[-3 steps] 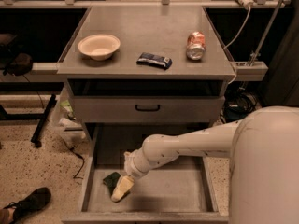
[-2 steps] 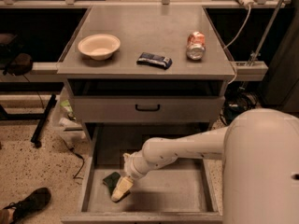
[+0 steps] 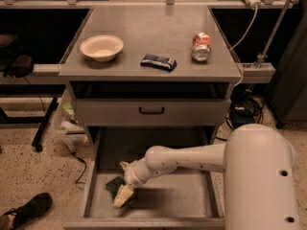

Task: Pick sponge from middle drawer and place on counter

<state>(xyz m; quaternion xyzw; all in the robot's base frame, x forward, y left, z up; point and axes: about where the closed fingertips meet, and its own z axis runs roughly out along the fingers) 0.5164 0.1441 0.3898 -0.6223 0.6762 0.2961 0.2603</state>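
The middle drawer (image 3: 187,198) is pulled open low in the camera view, with a flat grey floor. The sponge (image 3: 113,184) lies in its front left part, dark green face up. My gripper (image 3: 123,196) reaches down into the drawer on the white arm (image 3: 192,159). Its cream tip sits right at the sponge's near right edge, touching or overlapping it. The counter (image 3: 148,30) is the grey top of the cabinet, above the drawers.
On the counter stand a cream bowl (image 3: 101,47), a dark blue snack wrapper (image 3: 158,61) and a tipped red can (image 3: 201,47). The upper drawer front (image 3: 151,111) with a black handle is closed. A shoe (image 3: 29,207) lies on the floor at left.
My wrist has shifted slightly left and down over the drawer. The gripper tip stays at the sponge, and the sponge has not moved.
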